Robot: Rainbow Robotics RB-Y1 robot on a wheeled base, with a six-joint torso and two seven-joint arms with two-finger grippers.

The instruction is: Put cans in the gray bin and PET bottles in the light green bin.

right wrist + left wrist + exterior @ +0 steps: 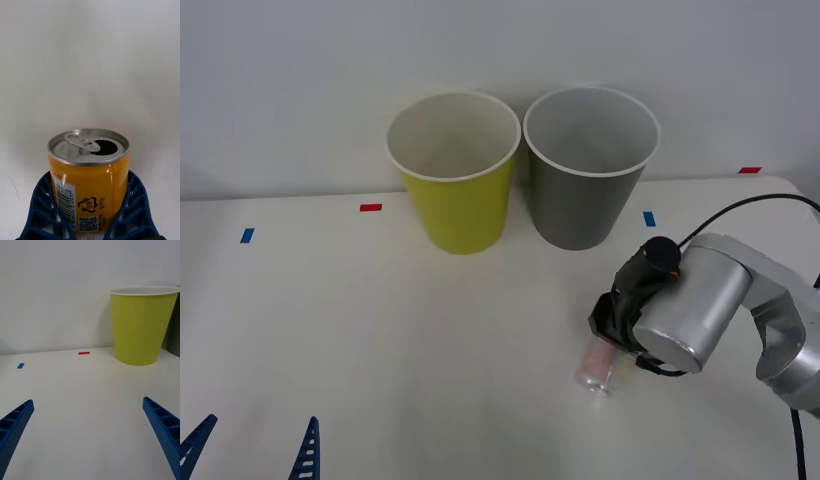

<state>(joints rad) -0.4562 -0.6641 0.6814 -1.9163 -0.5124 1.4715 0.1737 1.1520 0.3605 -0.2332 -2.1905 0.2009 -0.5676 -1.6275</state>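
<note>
A small can (595, 368) with an orange label lies low over the white table at front right. My right gripper (607, 345) is shut on it, mostly hidden under the silver wrist. In the right wrist view the can (90, 187) shows an orange side and an opened silver top, and both blue fingers (41, 210) press its sides. The light green bin (455, 205) and the gray bin (585, 200) stand upright side by side at the back, the gray one nearer the can. My left gripper (252, 455) stays open at the front left, facing the light green bin (142, 330).
Small red tape marks (370, 207) and blue tape marks (649, 218) dot the white table (430, 340). A black cable (750, 205) arcs over the right arm. The table's right edge runs close behind that arm. A wall rises just behind the bins.
</note>
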